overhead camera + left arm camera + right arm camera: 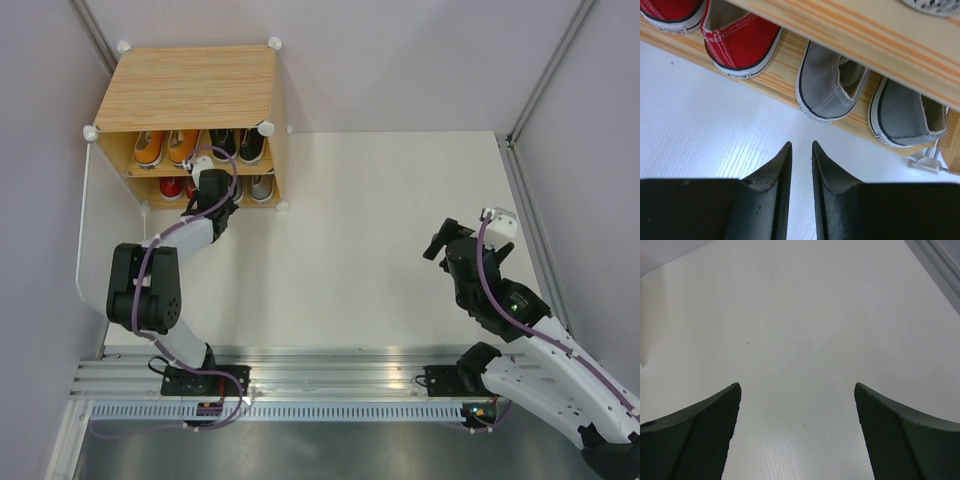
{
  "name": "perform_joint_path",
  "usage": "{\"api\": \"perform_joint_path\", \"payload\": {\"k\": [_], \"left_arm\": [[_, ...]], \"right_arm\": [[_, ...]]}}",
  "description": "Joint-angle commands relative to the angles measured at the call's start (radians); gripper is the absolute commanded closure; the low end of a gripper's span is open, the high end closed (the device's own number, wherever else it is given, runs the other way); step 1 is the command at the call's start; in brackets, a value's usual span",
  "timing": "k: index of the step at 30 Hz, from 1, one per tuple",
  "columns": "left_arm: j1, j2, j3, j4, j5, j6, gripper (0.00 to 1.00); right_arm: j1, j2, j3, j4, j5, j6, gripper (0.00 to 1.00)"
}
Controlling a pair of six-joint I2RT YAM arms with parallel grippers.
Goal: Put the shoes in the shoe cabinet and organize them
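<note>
At the far left stands the shoe cabinet [190, 85]. On its upper shelf sit the orange pair [165, 147], then the black pair [237, 143]. On the lower shelf are the red pair [742, 45], then the grey pair [827, 92], heels outward. The left gripper [801, 145] hovers over the white table [380, 250] just in front of the grey shoes. Its fingers are nearly pressed together, with a thin slit between them and nothing in it. Well apart on the right, the right gripper [797, 386] hangs spread wide over bare table, holding nothing.
</note>
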Motion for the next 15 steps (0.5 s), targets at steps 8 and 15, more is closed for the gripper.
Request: {"api": "perform_joint_path", "payload": {"k": [8,15], "left_arm": [[0.062,0.102,0.119,0.045,0.108,0.052,0.73],[0.074,0.173,0.214,0.032,0.126,0.056,0.73]], "right_arm": [[-0.003,0.005,0.003,0.036,0.011,0.012,0.02],[-0.002,0.03,0.015,0.042,0.025,0.013,0.02]]}}
